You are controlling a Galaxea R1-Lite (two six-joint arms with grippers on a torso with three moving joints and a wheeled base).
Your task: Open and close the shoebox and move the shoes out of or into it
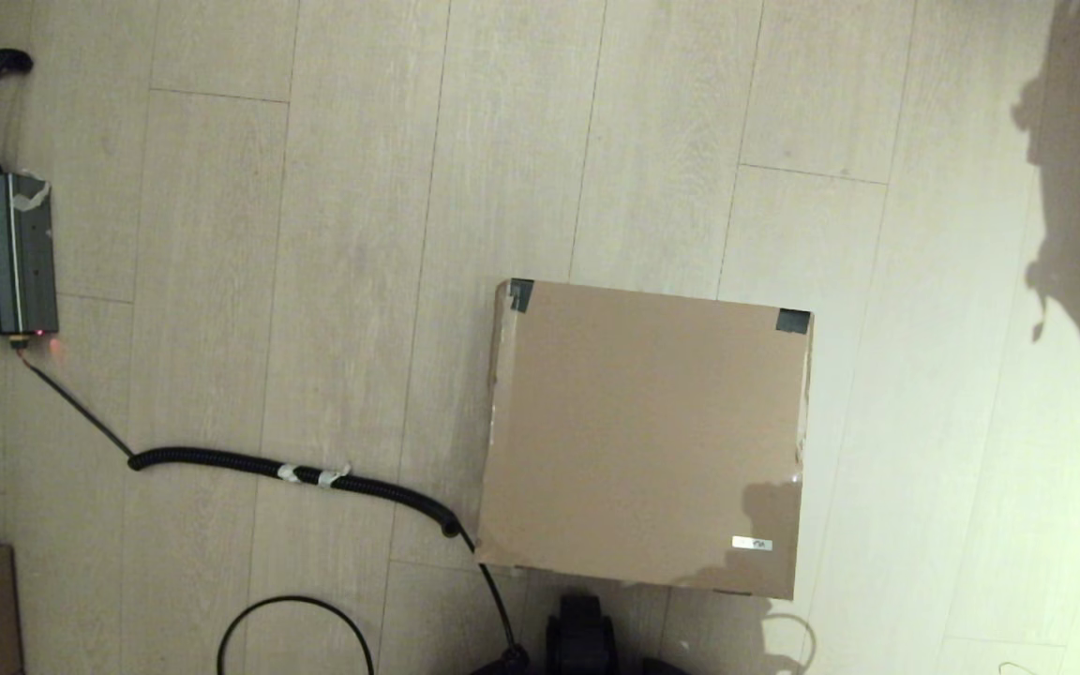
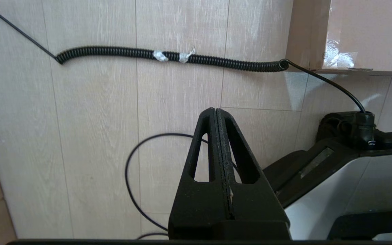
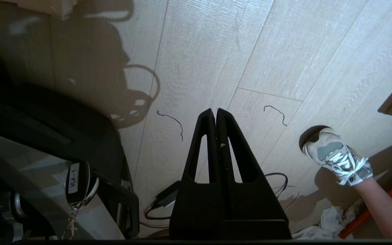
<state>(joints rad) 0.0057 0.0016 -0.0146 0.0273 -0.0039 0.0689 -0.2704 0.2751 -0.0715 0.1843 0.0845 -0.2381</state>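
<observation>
The brown cardboard shoebox (image 1: 645, 436) lies on the floor just ahead of my base, lid down flat. Black tape marks its two far corners and a small white label (image 1: 752, 543) sits near the front right corner. One corner of the shoebox (image 2: 352, 34) shows in the left wrist view. A white sneaker shows in the right wrist view. My left gripper (image 2: 215, 110) is shut and empty, hanging low beside the base, well short of the box. My right gripper (image 3: 215, 110) is likewise shut and empty over bare floor on the other side.
A black coiled cable (image 1: 296, 472) runs across the floor to the box's front left corner, coming from a grey power unit (image 1: 4, 253) at far left. A thin cable loop (image 1: 296, 628) lies nearby. A person's sneakered foot (image 3: 335, 156) stands beside my right arm.
</observation>
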